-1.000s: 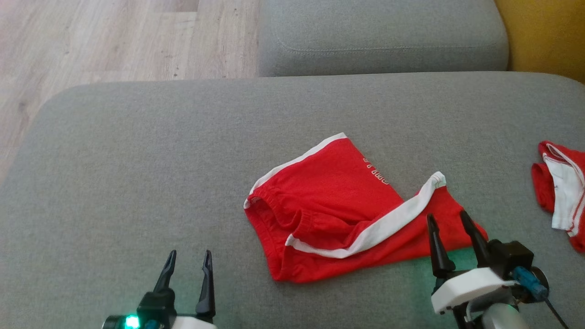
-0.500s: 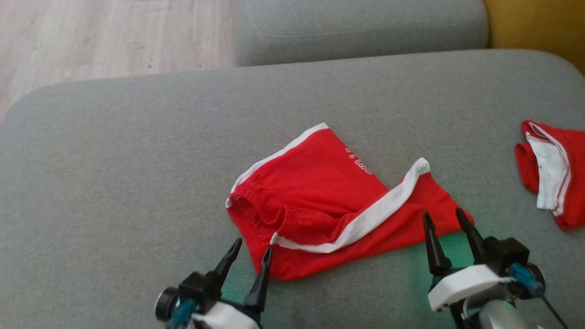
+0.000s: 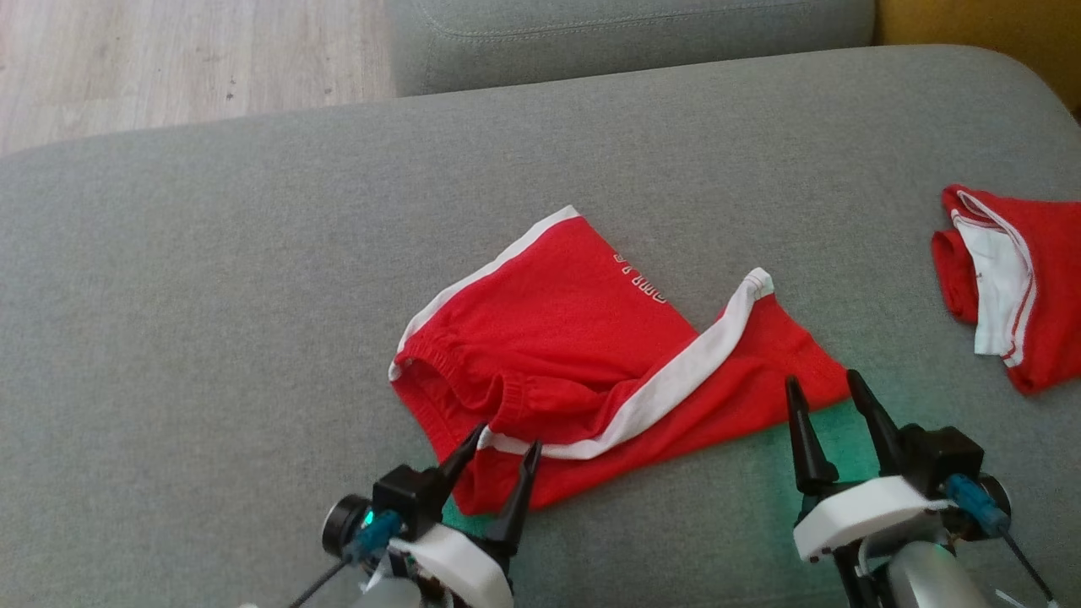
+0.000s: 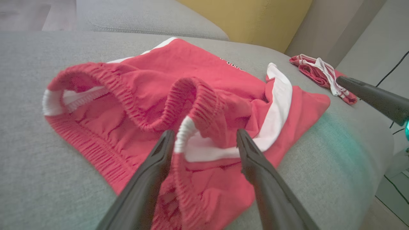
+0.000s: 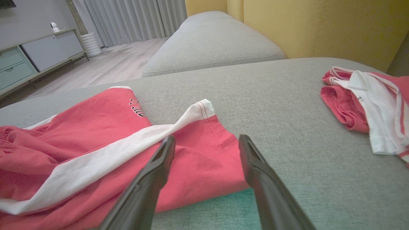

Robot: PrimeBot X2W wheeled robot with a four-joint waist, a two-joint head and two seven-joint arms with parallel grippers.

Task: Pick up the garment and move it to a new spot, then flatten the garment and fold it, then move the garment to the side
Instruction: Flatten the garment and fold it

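On a wide grey sofa seat (image 3: 211,279), a pair of red shorts (image 3: 591,355) with white side stripes lies crumpled near the middle, toward the robot. The elastic waistband is bunched and gaping on the robot's left. One leg reaches away toward the far side, with small white lettering near its hem. The other leg is folded across toward the right, and its white stripe runs diagonally over the red cloth.

The left hand (image 3: 507,436) is released and holds nothing. Its two dark fingers are spread at the near waistband corner. In the left wrist view, this left hand (image 4: 204,131) has a finger on either side of the spot where the white stripe meets the gathered elastic. Whether they touch the cloth cannot be told.

The right hand (image 3: 822,378) is also released and empty, with its fingertips at the near hem of the right leg. In the right wrist view, the right hand (image 5: 207,137) points over that hem.

A second red-and-white garment (image 3: 1005,287) lies bunched well apart at the right edge of the seat. Beyond are another grey cushion (image 3: 625,25), a pale wooden floor (image 3: 169,59) and a yellow backrest (image 5: 319,25).
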